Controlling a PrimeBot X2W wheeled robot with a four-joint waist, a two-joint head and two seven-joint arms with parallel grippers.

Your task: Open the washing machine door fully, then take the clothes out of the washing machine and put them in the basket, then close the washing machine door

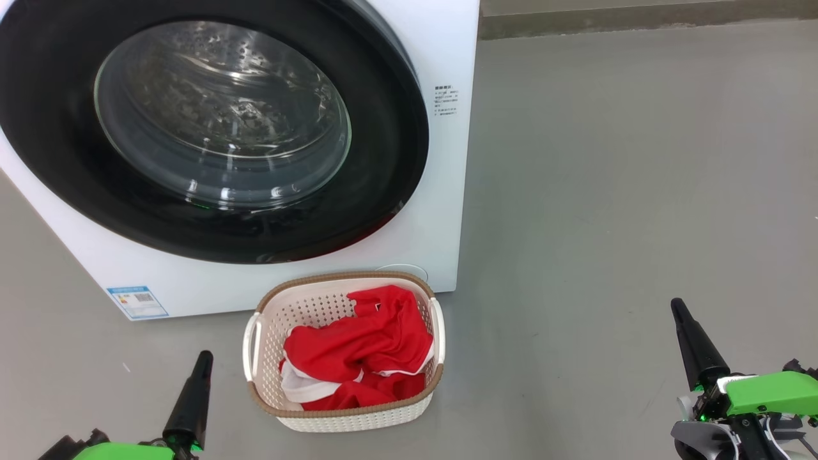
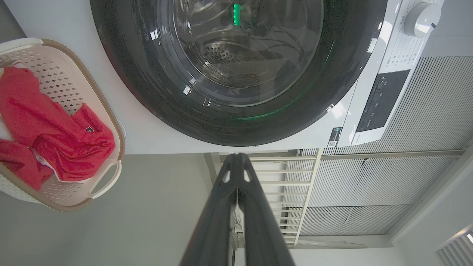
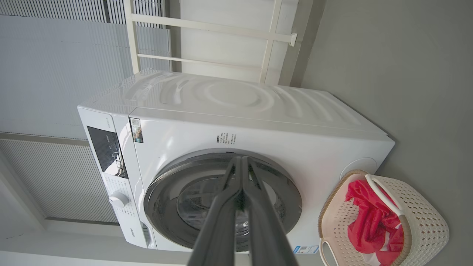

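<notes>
The white washing machine [image 1: 441, 211] fills the upper left of the head view, and its black-framed round door [image 1: 211, 128] sits shut against the front. Through the glass I see bare steel drum. Red clothes [image 1: 361, 348] with white trim lie heaped in the cream basket [image 1: 348, 418] on the floor just before the machine. My left gripper [image 1: 204, 355] is shut at the lower left, left of the basket, holding nothing. Shut and empty too, my right gripper [image 1: 676, 303] is at the lower right, well away from the basket. The door [image 2: 236, 74] [image 3: 221, 199], basket [image 2: 105, 181] [image 3: 425, 221] and clothes [image 2: 55, 133] [image 3: 369, 218] also show in both wrist views.
Grey floor [image 1: 626, 179] stretches to the right of the machine up to a wall base at the top. A blue label [image 1: 137, 301] marks the machine's lower front. The wrist views show a control panel with a dial [image 2: 421, 16], white railing and ribbed wall panels behind.
</notes>
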